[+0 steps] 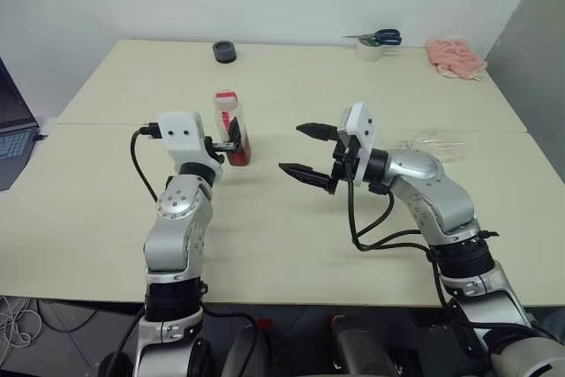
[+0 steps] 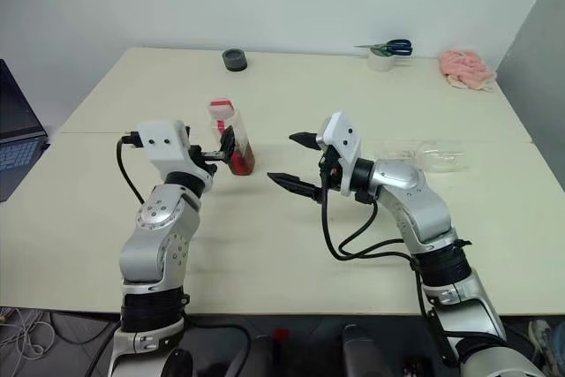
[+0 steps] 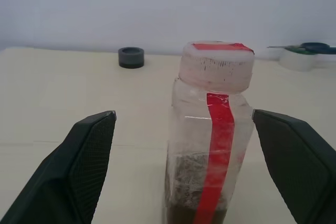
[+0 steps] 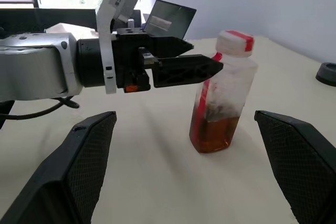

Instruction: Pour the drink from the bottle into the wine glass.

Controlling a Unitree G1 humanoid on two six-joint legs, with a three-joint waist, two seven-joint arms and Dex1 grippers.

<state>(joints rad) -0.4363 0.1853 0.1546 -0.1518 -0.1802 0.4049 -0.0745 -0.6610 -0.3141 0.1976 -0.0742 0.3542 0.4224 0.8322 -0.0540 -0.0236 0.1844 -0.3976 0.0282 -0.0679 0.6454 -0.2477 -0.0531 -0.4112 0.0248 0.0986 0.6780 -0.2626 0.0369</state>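
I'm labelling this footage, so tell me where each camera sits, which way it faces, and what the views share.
Left and right eye views: on the head, looking forward and down over the table; both arms show, left gripper and right gripper open.
Left wrist view: along its open fingers at the bottle.
Right wrist view: along its fingers, facing the bottle and the left gripper.
Shared: every view shows the bottle; the wine glass lies on its side in the eye views.

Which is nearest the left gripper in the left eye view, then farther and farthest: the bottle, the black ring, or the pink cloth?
From the left gripper:
1. Bottle, right at its fingers.
2. Black ring, at the table's far edge.
3. Pink cloth, far right corner.
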